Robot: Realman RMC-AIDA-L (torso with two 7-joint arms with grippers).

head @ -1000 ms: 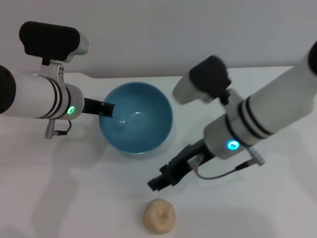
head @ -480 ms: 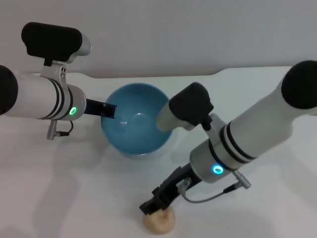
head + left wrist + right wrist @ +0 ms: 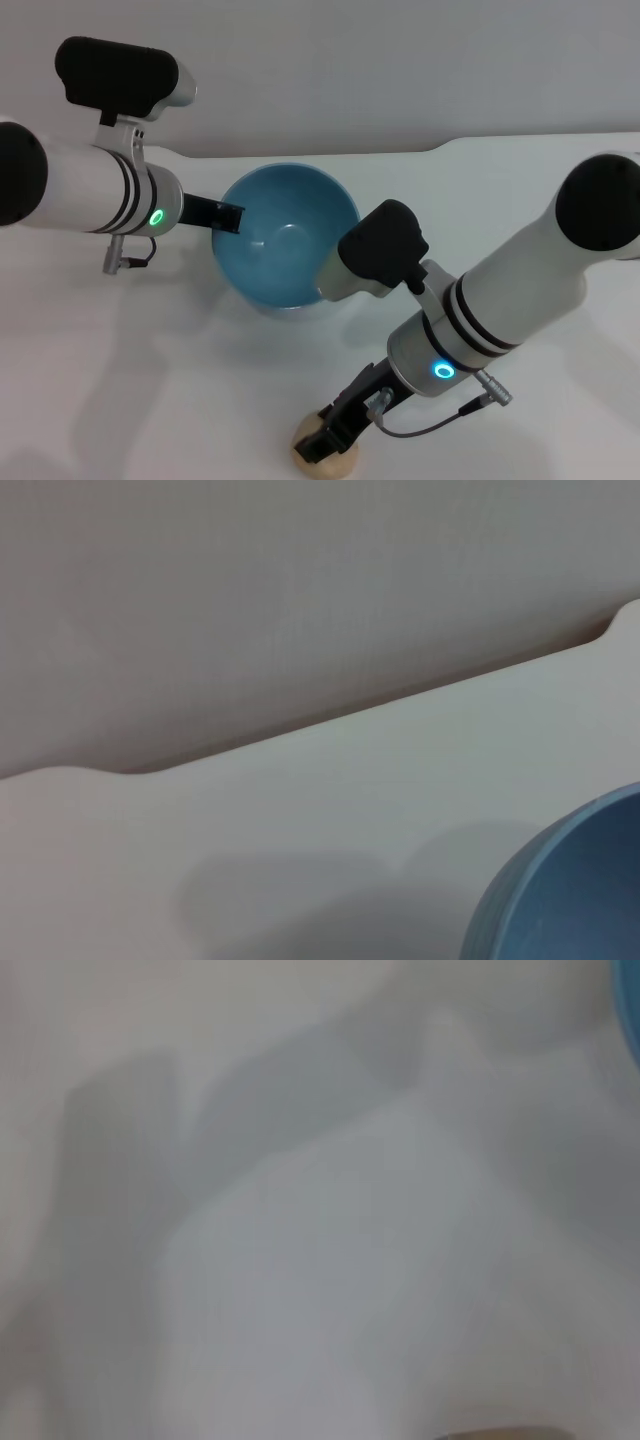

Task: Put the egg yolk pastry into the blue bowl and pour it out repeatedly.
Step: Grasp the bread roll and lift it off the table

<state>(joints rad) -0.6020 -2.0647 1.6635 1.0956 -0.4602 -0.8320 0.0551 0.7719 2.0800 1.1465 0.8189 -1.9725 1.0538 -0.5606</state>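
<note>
The blue bowl (image 3: 290, 245) stands at the middle of the white table; its wall also fills a corner of the left wrist view (image 3: 565, 895). My left gripper (image 3: 226, 216) is shut on the bowl's left rim, one black finger reaching inside. The egg yolk pastry (image 3: 345, 463), a beige lump, lies near the table's front edge, in front of the bowl. My right gripper (image 3: 330, 438) is pressed down right on top of it and hides part of it. In the right wrist view only a tan sliver of the pastry (image 3: 510, 1434) shows.
The white table (image 3: 120, 380) ends at a back edge (image 3: 330, 715) against a grey wall. My right forearm (image 3: 500, 300) slants across the table's right half, close to the bowl's right side.
My right arm has swung forward and down, bringing its gripper from above the table onto the pastry. The left gripper and the bowl have shifted slightly to the right.
</note>
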